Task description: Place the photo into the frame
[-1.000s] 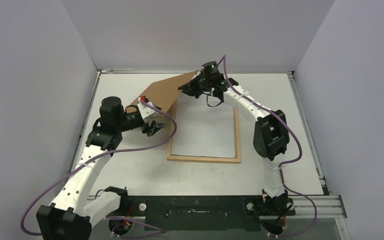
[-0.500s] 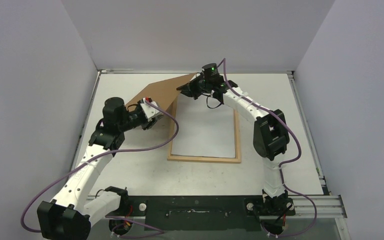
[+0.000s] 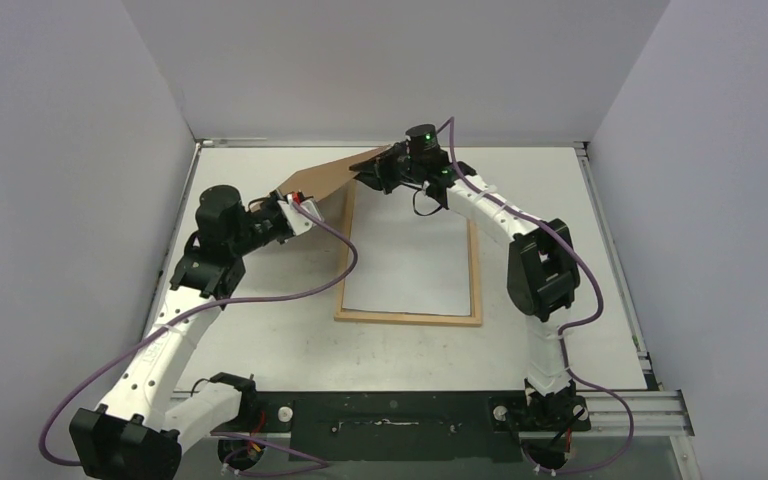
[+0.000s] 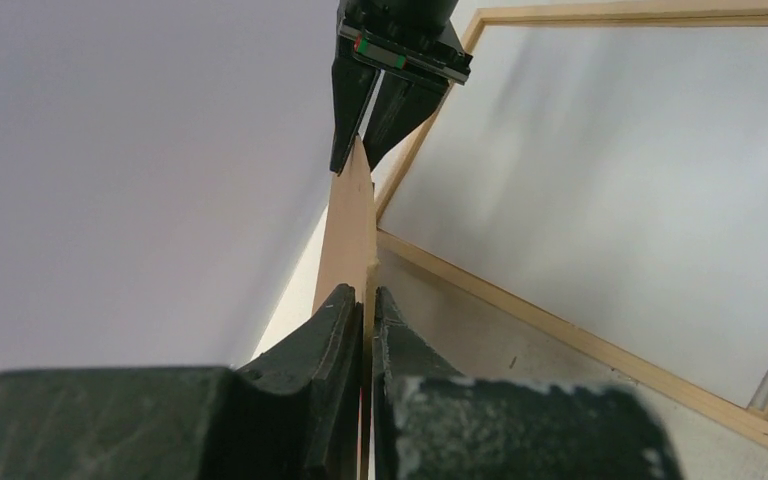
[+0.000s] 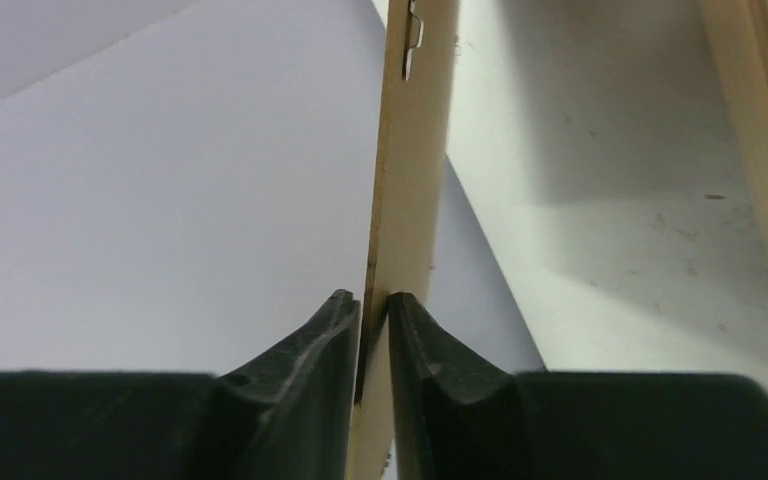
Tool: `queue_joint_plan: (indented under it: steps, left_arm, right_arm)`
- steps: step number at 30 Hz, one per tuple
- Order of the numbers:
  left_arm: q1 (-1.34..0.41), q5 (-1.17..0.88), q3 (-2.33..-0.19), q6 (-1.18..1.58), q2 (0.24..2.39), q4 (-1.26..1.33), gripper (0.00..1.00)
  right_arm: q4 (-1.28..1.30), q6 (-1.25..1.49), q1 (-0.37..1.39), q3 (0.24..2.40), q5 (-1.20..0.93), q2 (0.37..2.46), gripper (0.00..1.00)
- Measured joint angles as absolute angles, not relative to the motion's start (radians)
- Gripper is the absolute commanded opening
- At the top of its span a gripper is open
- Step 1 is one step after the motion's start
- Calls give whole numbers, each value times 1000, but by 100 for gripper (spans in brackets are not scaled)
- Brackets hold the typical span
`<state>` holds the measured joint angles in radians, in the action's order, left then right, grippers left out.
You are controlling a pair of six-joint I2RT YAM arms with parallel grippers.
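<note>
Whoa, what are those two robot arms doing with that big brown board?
Both arms are holding the brown backing board tipped up on its edge, just left of the frame. The left gripper is pinched shut on the nearer end, and the right gripper has the far corner between its fingers. The wooden frame lies flat on the table, with the photo inside it, plain white side up.

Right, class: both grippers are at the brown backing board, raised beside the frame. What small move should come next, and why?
Probably open the right gripper to let go of the backing board. The left gripper is clamped on its edge, the right gripper flanks another, and the photo already lies white side up inside.
</note>
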<state>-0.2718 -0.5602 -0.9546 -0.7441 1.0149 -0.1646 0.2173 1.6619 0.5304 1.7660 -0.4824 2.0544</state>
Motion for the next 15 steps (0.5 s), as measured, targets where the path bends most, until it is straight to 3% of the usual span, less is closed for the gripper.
queue_joint_plan:
  steps: [3,5,15]
  left_arm:
    - [-272,-553,-961,-747,1014,-162,0]
    - [-272,-550,-962,-744,1014,-161,0]
    - [-273,-481,-1007,-661,1037,-149,0]
  right_arm:
    - [151,1692,531,1754,-488,2050,51]
    - [98,1715,535,1737,-496,2043,62]
    - [-102,1695,536,1642,-495,1961,73]
